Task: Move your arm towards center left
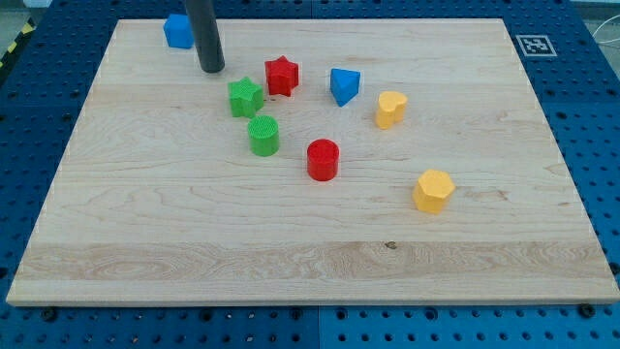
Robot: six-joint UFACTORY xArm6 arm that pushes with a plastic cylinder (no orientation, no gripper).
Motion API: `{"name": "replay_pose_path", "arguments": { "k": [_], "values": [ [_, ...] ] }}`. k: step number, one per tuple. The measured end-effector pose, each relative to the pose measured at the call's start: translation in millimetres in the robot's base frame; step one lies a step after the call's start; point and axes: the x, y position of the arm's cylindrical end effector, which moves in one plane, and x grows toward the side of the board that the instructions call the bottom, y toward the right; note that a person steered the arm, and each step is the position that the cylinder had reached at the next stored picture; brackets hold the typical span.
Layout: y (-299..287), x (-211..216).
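Tip [212, 70] between blue block [178, 31] and green star [246, 97]; gripper state untellable.

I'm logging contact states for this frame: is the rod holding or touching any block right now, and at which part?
Nothing is held. My tip rests on the bare wooden board, apart from the blue block to its upper left and the green star block to its lower right.

Illumination is bright, even and diffuse across the wooden board [320, 233]. Shadows are soft and short, lying close beside each block, for example at the red cylinder [323, 160]. No glare is visible. Focus is sharp from the near edge to the far edge; board edges appear straight.
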Motion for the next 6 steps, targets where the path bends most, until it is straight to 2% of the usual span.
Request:
{"name": "replay_pose_path", "arguments": {
  "k": [2,4,6],
  "values": [
    [-7,16],
    [-34,78],
    [-11,139]
  ]
}}
